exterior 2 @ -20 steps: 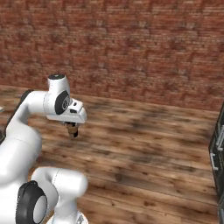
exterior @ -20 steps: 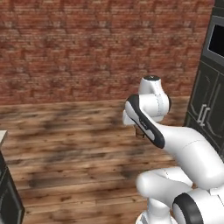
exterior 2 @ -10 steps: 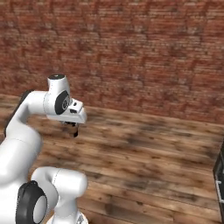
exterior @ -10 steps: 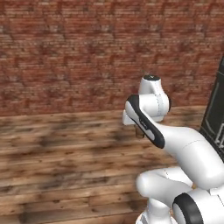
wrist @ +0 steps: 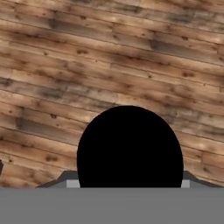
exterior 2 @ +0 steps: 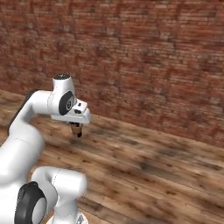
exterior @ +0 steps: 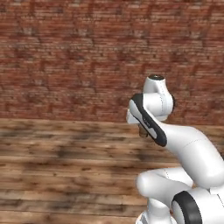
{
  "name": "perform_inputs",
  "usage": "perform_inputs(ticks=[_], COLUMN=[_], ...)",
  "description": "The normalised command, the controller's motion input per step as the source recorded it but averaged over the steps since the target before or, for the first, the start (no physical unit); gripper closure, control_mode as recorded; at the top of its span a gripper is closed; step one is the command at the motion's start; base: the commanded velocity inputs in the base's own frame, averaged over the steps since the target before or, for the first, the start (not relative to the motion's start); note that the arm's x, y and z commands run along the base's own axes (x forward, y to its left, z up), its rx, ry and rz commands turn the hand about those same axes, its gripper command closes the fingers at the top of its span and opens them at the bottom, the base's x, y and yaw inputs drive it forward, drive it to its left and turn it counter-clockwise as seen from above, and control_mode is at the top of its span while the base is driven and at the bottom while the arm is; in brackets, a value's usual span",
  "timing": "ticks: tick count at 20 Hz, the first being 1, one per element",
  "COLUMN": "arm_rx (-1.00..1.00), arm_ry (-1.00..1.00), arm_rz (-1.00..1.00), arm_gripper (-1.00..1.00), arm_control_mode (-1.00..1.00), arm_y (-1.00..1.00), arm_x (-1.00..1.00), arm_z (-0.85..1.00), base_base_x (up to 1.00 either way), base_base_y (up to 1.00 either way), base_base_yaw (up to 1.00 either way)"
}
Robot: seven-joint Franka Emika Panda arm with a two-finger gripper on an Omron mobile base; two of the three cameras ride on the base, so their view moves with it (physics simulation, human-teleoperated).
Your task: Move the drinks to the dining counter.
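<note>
A short dark brown cup (exterior 2: 77, 128), one of the drinks, hangs under the hand with my gripper (exterior 2: 78, 132) shut on it, high above the wooden floor. The same cup (exterior: 141, 130) peeks out beside the forearm in the left base view. Seen from the hand, the cup (wrist: 130, 148) is a dark round shape that hides the fingertips. The arm is folded close to the base. The dining counter is out of view.
A red brick wall (exterior: 78, 57) runs across the back. Bare wooden plank floor (exterior 2: 148, 170) lies in front of the base and under the hand.
The whole picture has shifted: the base has turned, and the dark cabinets at the right edge have slid out of both base views. The arm holds the same pose with the cup.
</note>
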Motion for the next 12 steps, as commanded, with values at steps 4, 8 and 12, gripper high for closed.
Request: perform_inputs(ticks=[4,8,12], arm_rx=[0.00,0.00,0.00], arm_ry=[0.00,0.00,0.00], arm_rz=[0.00,0.00,0.00], arm_gripper=[1.00,1.00,1.00], arm_control_mode=[1.00,1.00,1.00], arm_y=[0.00,0.00,0.00], arm_x=[0.00,0.00,0.00], arm_z=[0.00,0.00,0.00], base_base_x=[1.00,1.00,1.00], base_base_y=[-0.03,-0.03,-0.02], base_base_yaw=[0.59,0.60,0.59])
